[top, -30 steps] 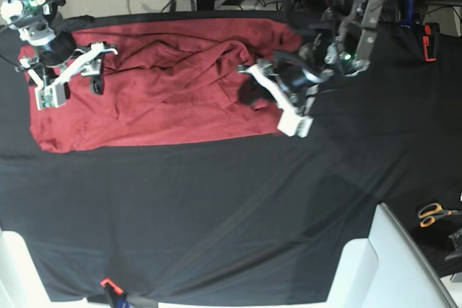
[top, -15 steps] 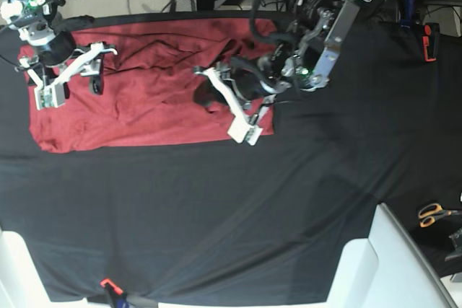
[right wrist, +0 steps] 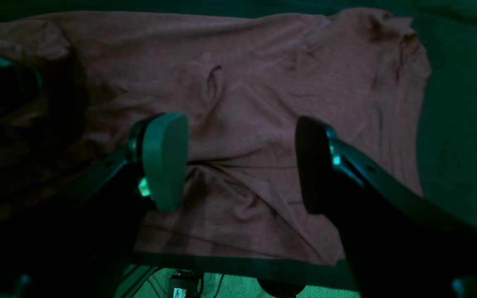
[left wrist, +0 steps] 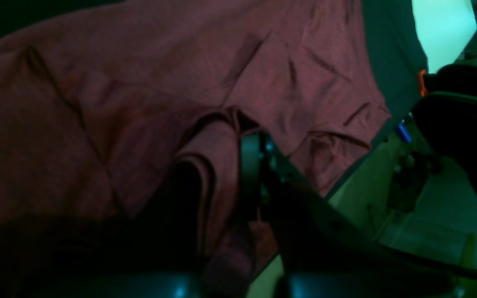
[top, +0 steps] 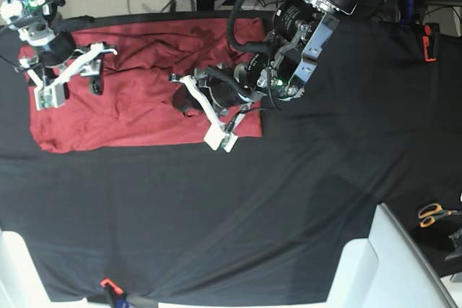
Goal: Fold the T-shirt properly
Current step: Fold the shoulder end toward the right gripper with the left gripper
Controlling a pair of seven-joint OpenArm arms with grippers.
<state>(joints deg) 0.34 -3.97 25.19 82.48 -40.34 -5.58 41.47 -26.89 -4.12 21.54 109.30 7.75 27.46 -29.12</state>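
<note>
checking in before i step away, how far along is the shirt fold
Early on. The T-shirt lies flat on the black cloth, its right end drawn over the middle. In hand: the left hand is shut on a bunched fold of fabric. The right hand hangs open over the other end, gripping nothing. Left: laying that fold down, smoothing the wrinkles and any further folds.

No text, label, brand or number is legible in these views
</note>
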